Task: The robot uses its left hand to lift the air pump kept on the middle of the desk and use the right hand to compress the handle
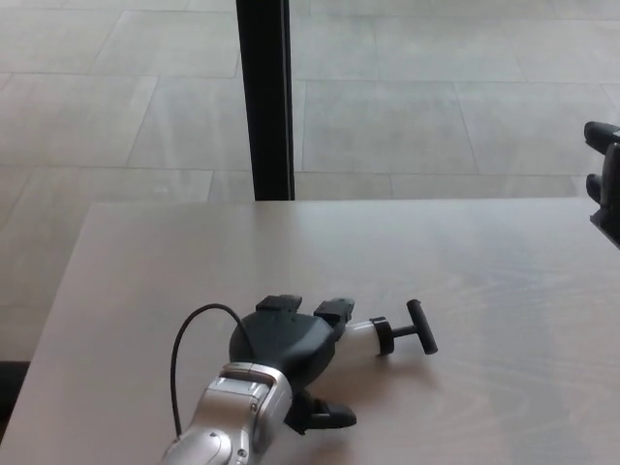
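Two robot hands show in the head view. The left hand (286,351) sits in the lower centre of the frame, on the pale wooden desk (465,271), at the end of a silver forearm (228,426) that rises from the bottom edge. Its black fingers (334,312) reach over the air pump (373,334), and its thumb (325,417) juts out below, toward the bottom of the frame. The hand covers most of the pump's white barrel, but the fingers are spread open, letting go of the barrel rather than clamping it. A thin black cable (189,339) loops up from the wrist to the left of the hand.

The air pump lies just right of the hand, near the middle of the desk's lower half, on its side, pointing toward the right. Only a short white stretch of barrel shows, then a black collar, a short rod and the black T-handle (421,327), which is tilted slightly.

At the right edge of the frame, well apart from the pump, the right hand (605,189) shows only as a dark sliver; how its fingers stand cannot be told.

Beyond the desk's far edge lies a grey tiled floor (407,107), and a black vertical post (263,97) stands in the upper part of the frame, left of centre.
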Tool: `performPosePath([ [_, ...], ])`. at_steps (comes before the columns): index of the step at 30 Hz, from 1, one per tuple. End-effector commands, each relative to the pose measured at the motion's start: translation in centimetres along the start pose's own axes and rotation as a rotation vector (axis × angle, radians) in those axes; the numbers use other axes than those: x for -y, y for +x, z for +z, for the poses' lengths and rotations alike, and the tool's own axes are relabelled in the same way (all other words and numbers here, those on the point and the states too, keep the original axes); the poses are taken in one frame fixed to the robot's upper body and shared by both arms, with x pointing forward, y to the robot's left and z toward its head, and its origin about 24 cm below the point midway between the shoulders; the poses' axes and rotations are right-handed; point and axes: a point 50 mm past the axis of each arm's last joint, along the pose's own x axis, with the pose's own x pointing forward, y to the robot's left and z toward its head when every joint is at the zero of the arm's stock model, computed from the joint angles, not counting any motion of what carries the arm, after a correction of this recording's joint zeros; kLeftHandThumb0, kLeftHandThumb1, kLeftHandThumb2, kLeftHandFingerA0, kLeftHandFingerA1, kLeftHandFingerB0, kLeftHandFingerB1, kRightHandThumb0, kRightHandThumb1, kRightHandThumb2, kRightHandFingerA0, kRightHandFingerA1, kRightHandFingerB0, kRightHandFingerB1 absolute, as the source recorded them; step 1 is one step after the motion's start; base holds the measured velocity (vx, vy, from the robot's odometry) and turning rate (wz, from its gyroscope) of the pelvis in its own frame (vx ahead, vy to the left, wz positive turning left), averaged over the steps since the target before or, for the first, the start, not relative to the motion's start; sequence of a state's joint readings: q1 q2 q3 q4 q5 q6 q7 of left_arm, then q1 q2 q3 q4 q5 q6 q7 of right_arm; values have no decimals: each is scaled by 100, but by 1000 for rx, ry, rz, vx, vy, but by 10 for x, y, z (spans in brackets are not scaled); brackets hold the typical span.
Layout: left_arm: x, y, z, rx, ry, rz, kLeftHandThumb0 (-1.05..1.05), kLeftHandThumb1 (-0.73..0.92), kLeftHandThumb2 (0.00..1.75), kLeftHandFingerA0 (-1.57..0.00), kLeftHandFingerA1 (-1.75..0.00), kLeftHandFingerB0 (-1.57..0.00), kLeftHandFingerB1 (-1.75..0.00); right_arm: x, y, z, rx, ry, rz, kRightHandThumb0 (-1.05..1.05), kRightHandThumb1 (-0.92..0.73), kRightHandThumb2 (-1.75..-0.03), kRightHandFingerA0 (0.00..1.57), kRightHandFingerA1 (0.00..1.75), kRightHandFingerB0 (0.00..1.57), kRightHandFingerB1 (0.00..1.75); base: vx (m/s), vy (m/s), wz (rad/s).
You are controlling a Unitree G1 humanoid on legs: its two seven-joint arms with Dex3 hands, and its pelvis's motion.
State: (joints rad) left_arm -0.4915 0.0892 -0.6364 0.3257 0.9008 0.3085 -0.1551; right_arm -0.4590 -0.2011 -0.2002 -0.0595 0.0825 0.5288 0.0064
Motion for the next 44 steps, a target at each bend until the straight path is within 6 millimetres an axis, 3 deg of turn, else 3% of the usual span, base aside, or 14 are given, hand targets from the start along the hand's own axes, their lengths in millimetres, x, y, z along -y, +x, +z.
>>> performPosePath([
  [1,-20,-15,-4,108,-180,3,-101,61,104,0,-17,0,0,11,-1,-3,-20,-29,-11,-84,-92,-78,16,47,27,38,0,0,0],
  [5,-82,-34,-8,275,-370,307,-39,38,100,-3,-54,0,-49,16,-3,-6,-20,-30,9,-86,-92,-78,13,43,22,34,0,0,0],
  [7,-103,-42,-14,308,-402,391,-79,75,63,-13,-56,-15,-29,21,-4,-7,-10,-24,25,-85,-92,-77,12,43,20,33,0,0,0],
  [11,-133,-56,-29,375,-496,525,-78,60,95,-17,-60,-13,-45,37,-7,-7,-1,-20,27,-35,-52,-113,2,52,0,49,0,0,0],
  [13,-163,-79,-62,364,-583,651,-81,79,65,-19,-56,-17,-35,65,-12,-8,20,32,-23,-82,-92,-77,10,42,14,30,0,0,0],
  [14,-169,-90,-86,349,-673,655,-39,45,105,-3,-54,0,-50,82,-14,-7,26,23,-50,-87,-84,-120,2,49,10,38,0,0,0],
  [16,-171,-99,-104,315,-699,667,-80,80,65,-11,-57,-15,-34,93,-17,-7,28,15,-75,-90,-83,-120,6,51,5,40,0,0,0],
  [18,-170,-121,-142,220,-771,693,-76,83,65,-12,-57,-14,-35,119,-25,-3,38,17,-140,-37,-46,-110,3,54,0,50,0,0,0],
  [20,-163,-140,-170,151,-884,737,-67,84,64,-18,-51,-17,-33,142,-36,2,44,-27,-196,-90,-92,-76,14,54,14,34,0,0,0],
  [21,-155,-154,-191,111,-926,756,-36,60,114,-3,-53,0,-50,156,-43,5,47,-60,-240,-88,-92,-77,15,53,14,34,0,0,0],
  [24,-130,-189,-234,-35,-1046,836,-69,86,66,-16,-39,-18,-30,191,-62,12,57,-90,-326,-88,-92,-76,12,62,14,40,0,0,0],
  [28,-89,-242,-272,-221,-1217,943,-76,67,103,-5,-48,-9,-44,236,-93,14,48,-97,-546,-93,-92,-73,17,76,19,50,0,0,0],
  [40,25,-358,-319,-854,-1427,1184,-68,84,65,-24,-45,-20,-31,312,-185,-26,-144,-143,-926,-92,-92,-78,8,93,6,62,0,0,0],
  [44,61,-390,-315,-1025,-1473,1189,-38,57,112,-1,-52,0,-51,316,-213,-62,-228,-45,-1024,-100,-92,-77,9,103,5,64,0,0,0],
])
